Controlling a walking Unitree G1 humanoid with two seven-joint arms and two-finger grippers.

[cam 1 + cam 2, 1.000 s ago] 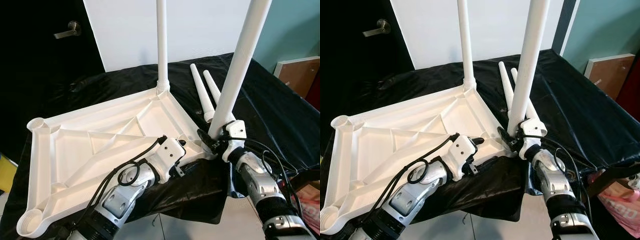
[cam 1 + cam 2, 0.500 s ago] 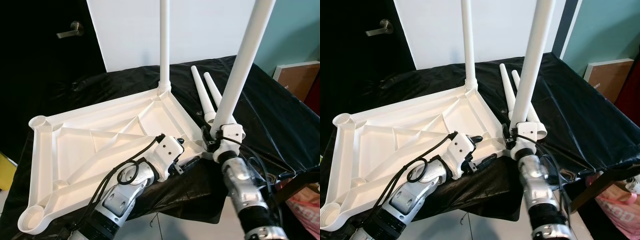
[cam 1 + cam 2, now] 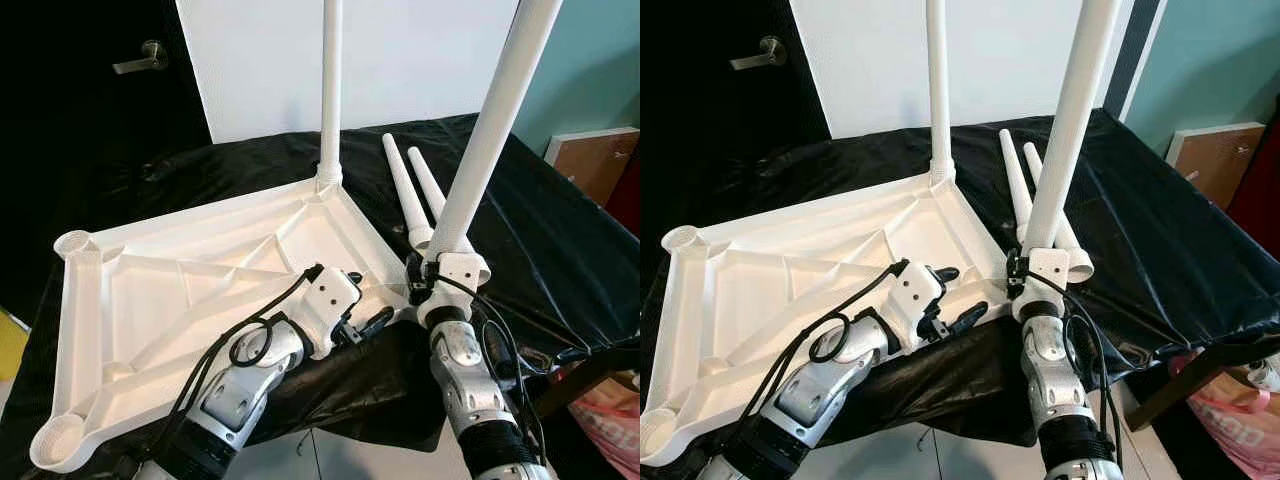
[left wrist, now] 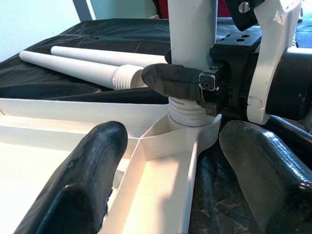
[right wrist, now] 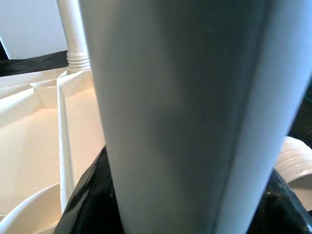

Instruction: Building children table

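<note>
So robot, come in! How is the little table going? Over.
Right gripper shut on tall white plastic leg, its threaded end at the near corner socket of upturned white tabletop. Left gripper open beside that corner. Two spare white legs lie on black cloth.

Apart from the letters on the pink bag, no readable text, labels, brand marks or numbers are showing anywhere in these views. The white moulded plastic tabletop [image 3: 200, 290] is showing plain ribbed surfaces, nothing printed. The pink bag [image 3: 1240, 415] at the lower corner is carrying large printed letters, only partly in view.
</note>
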